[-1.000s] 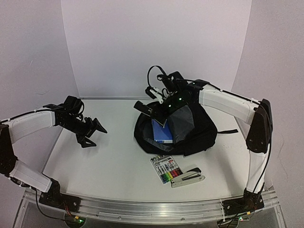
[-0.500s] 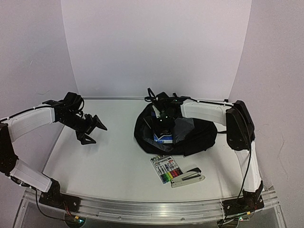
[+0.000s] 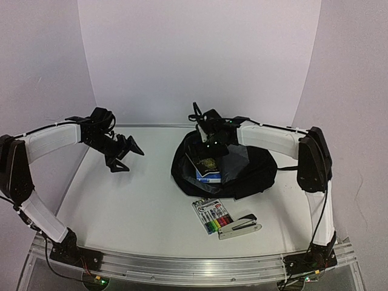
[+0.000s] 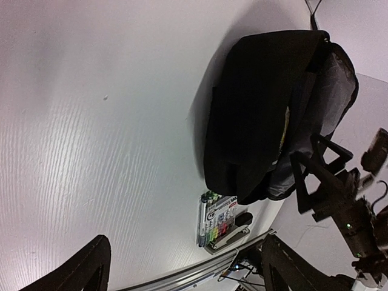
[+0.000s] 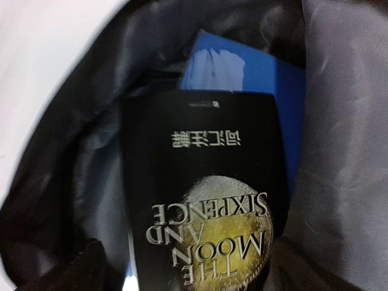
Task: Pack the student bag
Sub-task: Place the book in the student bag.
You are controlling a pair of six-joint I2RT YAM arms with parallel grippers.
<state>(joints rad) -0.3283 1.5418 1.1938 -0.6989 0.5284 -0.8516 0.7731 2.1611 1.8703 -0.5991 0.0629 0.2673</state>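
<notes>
Your bag (image 3: 254, 173) lies on the bench (image 3: 139, 206), a little to the right of the middle. Its mouth is open and faces up and to the left, so you can see the grey cloth inside it.

A black book (image 5: 203, 200) with a gold moon on its cover lies inside the mouth of the bag. Under it is a blue book (image 5: 267, 91), which peeks out past its far end and along one side.

Your right arm (image 3: 270, 138) reaches over the bag from the right. The right jaws are just above the black book, pointing down into the bag. They are spread wide, with one dark tip at each bottom corner of the right wrist view, and nothing is pinched between them.

Your left arm (image 3: 54, 136) is far over on the left, well apart from the bag. The left jaws hang above the bench and point toward the bag. They are spread wide too, and they hold nothing.

A pack of colored markers (image 3: 212, 216) lies on the bench near the front of the bag. A stapler (image 3: 240, 225) lies right beside the pack, on its right
</notes>
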